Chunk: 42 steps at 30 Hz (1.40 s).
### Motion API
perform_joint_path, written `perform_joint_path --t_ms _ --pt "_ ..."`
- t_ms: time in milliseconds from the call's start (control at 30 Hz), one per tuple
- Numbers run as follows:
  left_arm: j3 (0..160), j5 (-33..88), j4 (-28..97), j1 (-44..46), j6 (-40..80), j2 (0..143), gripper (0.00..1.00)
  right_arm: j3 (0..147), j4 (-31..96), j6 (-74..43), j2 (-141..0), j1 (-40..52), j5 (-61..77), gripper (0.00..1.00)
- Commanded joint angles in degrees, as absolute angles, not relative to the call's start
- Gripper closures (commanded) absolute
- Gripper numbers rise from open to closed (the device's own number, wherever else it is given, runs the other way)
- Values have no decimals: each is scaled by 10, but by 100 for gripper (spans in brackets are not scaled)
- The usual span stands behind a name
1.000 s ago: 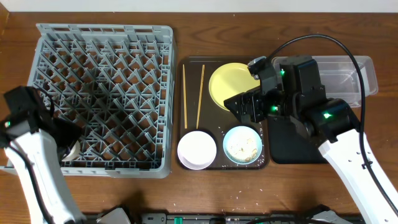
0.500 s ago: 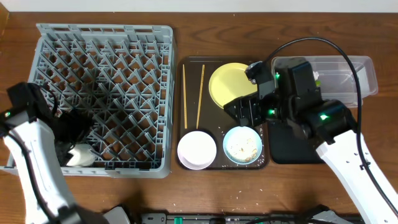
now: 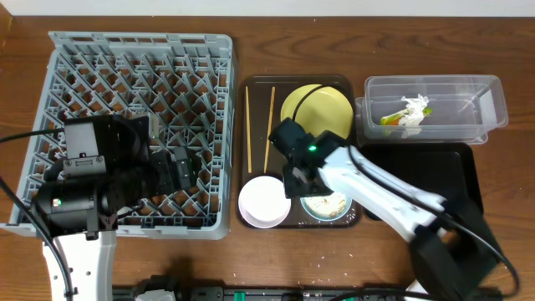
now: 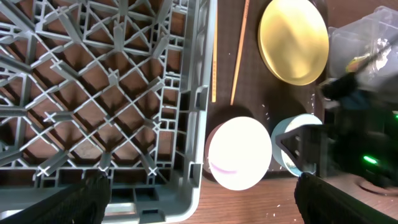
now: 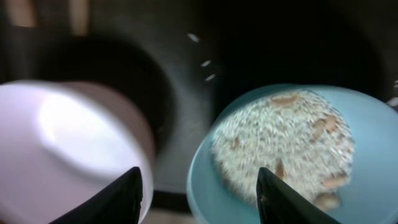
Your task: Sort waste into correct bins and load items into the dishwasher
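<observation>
A blue bowl of rice leftovers sits on the dark tray beside an empty white bowl, below a yellow plate and two chopsticks. My right gripper hangs open low over the gap between the two bowls; in the right wrist view the white bowl is left and the blue bowl right. My left gripper is open and empty over the grey dish rack, near its front right part.
A clear container at the back right holds green and white scraps. A black bin lies in front of it. The left wrist view shows the rack's edge, the white bowl and the yellow plate.
My right gripper came down from beside the yellow plate to the two bowls. My left arm moved right from the rack's front left corner; the white thing seen there no longer shows.
</observation>
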<state>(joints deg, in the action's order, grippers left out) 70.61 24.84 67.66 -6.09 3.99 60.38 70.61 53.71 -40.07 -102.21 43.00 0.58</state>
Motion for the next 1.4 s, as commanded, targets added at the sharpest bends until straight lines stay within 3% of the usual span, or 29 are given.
perform_joint_path --t_ms 0,67,133,167,300,500,667,867,1033,1133,1367 --pt "716 233 683 -58 27 602 5 705 517 -433 -1073 432 6 67" --pt "716 233 684 -58 26 602 5 705 503 -433 -1084 431 14 71" --pt "716 233 684 -58 26 602 4 705 497 -439 -1088 430 17 94" --pt "716 233 685 -58 26 602 4 705 500 -444 -1087 429 16 99" --pt "716 233 688 -58 26 602 5 705 510 -449 -1058 406 30 99" --pt "716 233 688 -58 25 602 4 705 513 -298 -923 322 163 99" --pt "716 233 687 -58 23 602 4 705 542 -248 -845 229 205 99" --pt "716 218 688 -58 22 602 4 639 545 -80 -829 74 398 99" --pt "716 218 691 -58 22 602 4 507 440 60 -829 -75 695 99" --pt "716 218 693 -58 21 602 4 459 440 156 -829 -153 817 99" --pt "716 218 693 -58 21 602 4 401 445 245 -829 -254 841 99"
